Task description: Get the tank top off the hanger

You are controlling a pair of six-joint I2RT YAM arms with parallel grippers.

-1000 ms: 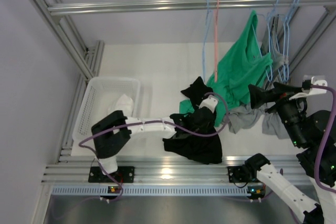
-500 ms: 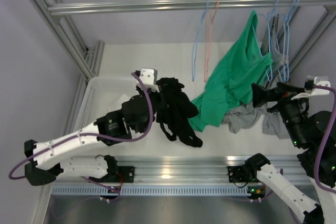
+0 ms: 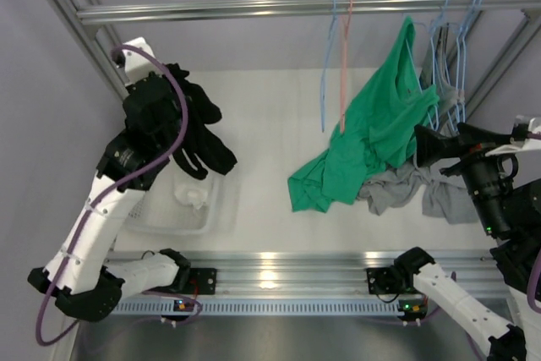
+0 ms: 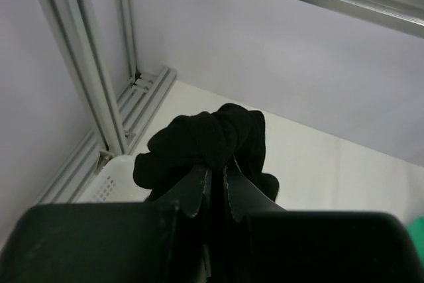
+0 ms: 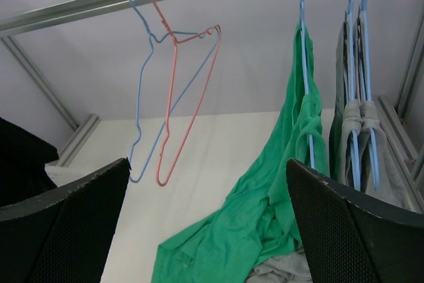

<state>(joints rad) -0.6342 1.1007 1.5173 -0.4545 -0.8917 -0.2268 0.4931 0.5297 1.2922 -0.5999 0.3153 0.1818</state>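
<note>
Unhooking looks done; carrying now. Grips the bunched black fabric tank top (image 3: 201,131) tight in the left jaws, high above the white mesh basket (image 3: 215,209) at the left of the desk (image 3: 270,116). Holds the right jaws wide apart on nothing, facing the bare blue and pink wire hangers (image 5: 175,91). Next probably calls for lowering over the basket and parting the left jaws. Sits higher and further left than half a second ago, well away from the green shirt (image 3: 372,141).

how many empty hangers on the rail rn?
2. A blue hanger and a pink hanger, side by side on the rail, left of the green top. Hangers further right carry garments.
</note>
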